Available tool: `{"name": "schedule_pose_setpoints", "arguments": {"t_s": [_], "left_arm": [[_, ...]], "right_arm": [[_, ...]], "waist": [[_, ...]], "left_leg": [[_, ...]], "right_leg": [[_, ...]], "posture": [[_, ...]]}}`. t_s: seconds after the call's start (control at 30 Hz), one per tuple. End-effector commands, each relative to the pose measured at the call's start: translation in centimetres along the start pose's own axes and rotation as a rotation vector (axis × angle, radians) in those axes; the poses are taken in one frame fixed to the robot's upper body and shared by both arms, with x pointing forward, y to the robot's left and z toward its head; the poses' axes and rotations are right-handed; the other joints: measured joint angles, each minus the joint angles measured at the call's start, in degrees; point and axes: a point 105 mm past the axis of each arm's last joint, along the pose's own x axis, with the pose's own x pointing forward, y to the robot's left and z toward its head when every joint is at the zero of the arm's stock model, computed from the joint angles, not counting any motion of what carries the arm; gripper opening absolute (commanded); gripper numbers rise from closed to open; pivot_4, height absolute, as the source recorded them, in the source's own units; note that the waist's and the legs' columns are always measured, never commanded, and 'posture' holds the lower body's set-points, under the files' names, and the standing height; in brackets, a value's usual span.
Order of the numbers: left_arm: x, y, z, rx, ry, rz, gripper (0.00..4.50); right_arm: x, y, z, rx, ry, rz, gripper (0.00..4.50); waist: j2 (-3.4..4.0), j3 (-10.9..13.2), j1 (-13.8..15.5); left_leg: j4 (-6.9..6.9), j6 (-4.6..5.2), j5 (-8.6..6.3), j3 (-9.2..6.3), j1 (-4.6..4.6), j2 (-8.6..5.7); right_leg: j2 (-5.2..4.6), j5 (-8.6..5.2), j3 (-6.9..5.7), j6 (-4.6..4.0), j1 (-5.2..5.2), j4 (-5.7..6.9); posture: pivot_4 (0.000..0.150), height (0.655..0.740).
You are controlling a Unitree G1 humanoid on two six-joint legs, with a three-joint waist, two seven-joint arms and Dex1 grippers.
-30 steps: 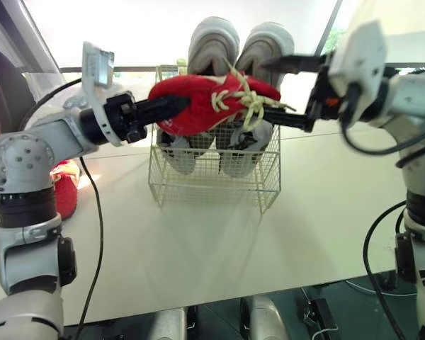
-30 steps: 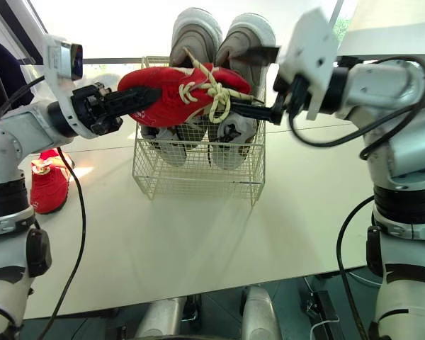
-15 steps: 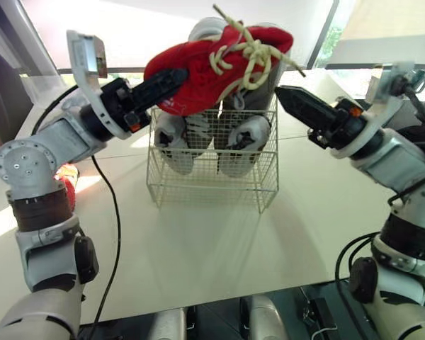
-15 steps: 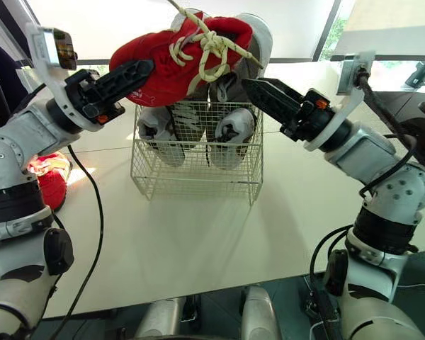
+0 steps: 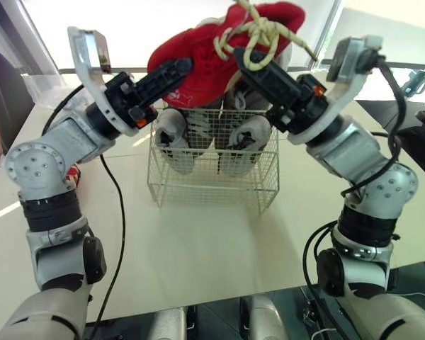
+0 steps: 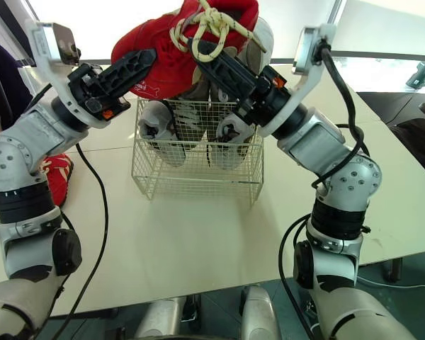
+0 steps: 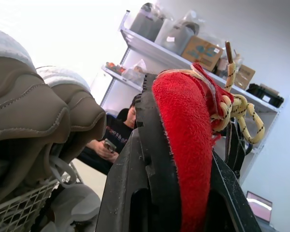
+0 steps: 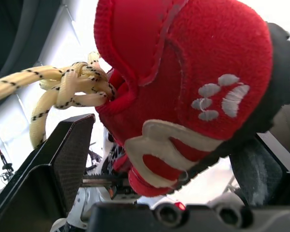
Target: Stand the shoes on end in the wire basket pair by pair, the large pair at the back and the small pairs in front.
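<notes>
Hovering just above the wire basket (image 5: 212, 185), your red shoe (image 5: 198, 60) is clenched in the left end effector (image 5: 171, 73). The right end effector (image 6: 207, 55) is released, its fingers straddling the shoe's other end. Your grey pairs stand on end inside the basket, on the bench (image 5: 198, 244).

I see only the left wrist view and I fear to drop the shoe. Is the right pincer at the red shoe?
Observer: Yes, the right pincer is open and straddles the red shoe.
Operator: Where is the other red shoe?
Observer: The other red shoe lies on the table, at the robot's left.
Operator: Is the front of the basket free?
Observer: No, the basket holds the large grey pair, on end at the back, and a smaller grey pair in front.
</notes>
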Motion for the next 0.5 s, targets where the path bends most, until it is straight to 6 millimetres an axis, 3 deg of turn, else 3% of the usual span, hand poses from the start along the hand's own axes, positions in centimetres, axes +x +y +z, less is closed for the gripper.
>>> {"name": "schedule_pose_setpoints", "arguments": {"t_s": [0.03, 0.07, 0.17, 0.37, 0.4, 0.5], "left_arm": [[0.7, -1.2, 0.3, 0.046, -0.013, -0.038, 0.24], [0.7, -1.2, 0.2, 0.046, -0.013, -0.037, 0.24], [0.7, -1.2, -0.6, 0.052, 0.006, -0.031, 0.24], [0.5, -1.2, -1.4, 0.058, 0.022, -0.013, 0.24], [0.4, -1.2, -1.5, 0.057, 0.03, -0.005, 0.24], [0.0, -0.8, -1.9, 0.052, 0.069, 0.025, 0.24]], "right_arm": [[1.0, 1.5, 0.4, -0.021, -0.019, 0.076, 4.48], [1.1, 1.5, 0.4, -0.018, -0.021, 0.079, 4.48], [1.5, 1.4, 0.7, -0.016, -0.036, 0.083, 3.58], [1.5, 1.6, 1.3, -0.013, -0.063, 0.09, 0.7], [1.5, 1.6, 1.4, -0.015, -0.063, 0.09, 0.47], [1.5, 1.5, 1.6, -0.036, -0.044, 0.077, 0.46]], "waist": [[0.0, 0.0, 0.0], [0.0, 0.0, 0.0], [0.0, 0.0, 0.0], [0.01, 0.0, 0.0], [0.01, 0.0, 0.0], [0.01, 0.0, 0.0]], "left_leg": [[0.0, 0.0, 0.0, 0.0, -0.01, 0.0], [0.0, 0.0, 0.0, 0.0, -0.01, 0.0], [0.0, 0.0, 0.0, -0.01, -0.01, 0.0], [0.0, -0.01, -0.01, 0.0, -0.01, 0.01], [0.0, -0.01, -0.01, 0.0, -0.02, 0.02], [-0.01, -0.03, -0.02, 0.0, -0.02, 0.02]], "right_leg": [[0.0, 0.0, 0.0, 0.0, -0.01, 0.0], [0.0, 0.0, 0.0, 0.0, 0.0, 0.0], [0.0, 0.0, 0.0, 0.0, 0.0, 0.0], [-0.01, 0.0, 0.0, -0.01, -0.02, -0.01], [-0.01, 0.0, 0.0, -0.01, -0.02, -0.03], [-0.01, -0.01, 0.0, -0.01, -0.02, -0.06]], "posture": [[0.15, 0.7347], [0.15, 0.7347], [0.15, 0.7347], [0.15, 0.7347], [0.15, 0.7347], [0.15, 0.7347]]}}
